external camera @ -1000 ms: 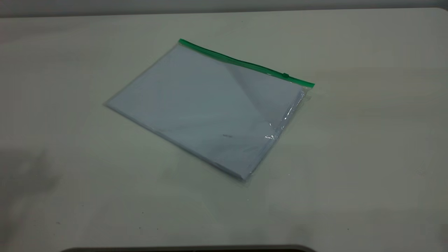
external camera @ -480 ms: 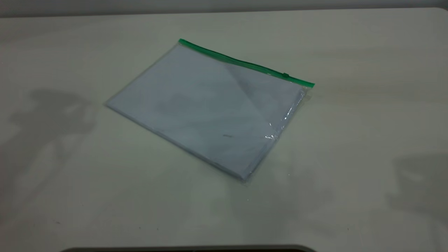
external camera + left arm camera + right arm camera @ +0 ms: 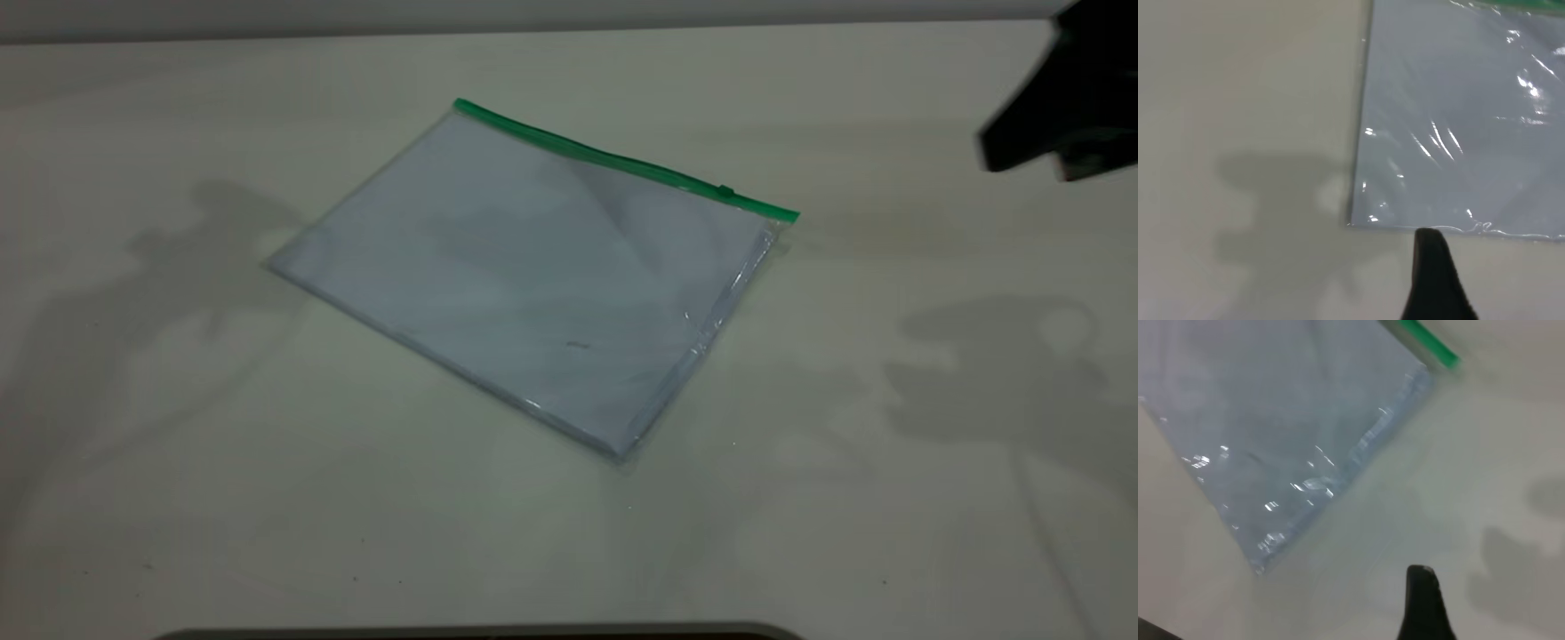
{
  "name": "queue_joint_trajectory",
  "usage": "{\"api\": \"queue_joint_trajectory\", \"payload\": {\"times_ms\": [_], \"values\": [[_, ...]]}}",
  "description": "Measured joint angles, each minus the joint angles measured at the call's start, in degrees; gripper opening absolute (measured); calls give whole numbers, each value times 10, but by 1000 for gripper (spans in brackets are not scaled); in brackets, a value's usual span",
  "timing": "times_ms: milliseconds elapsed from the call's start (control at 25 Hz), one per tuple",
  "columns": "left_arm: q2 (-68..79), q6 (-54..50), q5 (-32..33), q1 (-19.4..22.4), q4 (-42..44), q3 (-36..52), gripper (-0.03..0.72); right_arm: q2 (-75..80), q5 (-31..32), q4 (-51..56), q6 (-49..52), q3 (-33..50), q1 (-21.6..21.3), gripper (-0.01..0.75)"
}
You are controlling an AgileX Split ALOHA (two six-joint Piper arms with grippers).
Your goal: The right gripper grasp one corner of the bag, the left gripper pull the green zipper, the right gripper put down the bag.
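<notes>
The bag (image 3: 533,276) lies flat and untouched on the table (image 3: 178,498), its green zipper (image 3: 622,162) along the far edge. We see the right gripper (image 3: 1058,116) newly arrived beyond the bag's zipper-end corner; its jaws are parted. Arm shadows have crept closer, so we judge the corner grasp not yet begun.

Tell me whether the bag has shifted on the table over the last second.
No. In the exterior view the bag lies where it did, its green zipper at the same spot against the table's far edge. Only the shadows have changed, and the right gripper has come into view.
</notes>
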Motion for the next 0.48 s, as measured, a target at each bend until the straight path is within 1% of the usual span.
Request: {"api": "queue_joint_trajectory", "payload": {"times_ms": [80, 240, 320, 480], "values": [[20, 12, 8, -4, -1, -16, 536, 49, 25, 61, -82, -29, 0, 564], [53, 25, 12, -14, 0, -30, 536, 147, 80, 171, -205, -76, 0, 564], [66, 31, 12, -23, -1, -31, 536, 191, 103, 216, -250, -93, 0, 564], [81, 40, -1, -43, -1, -31, 536, 259, 123, 272, -314, -116, 0, 564]]}}
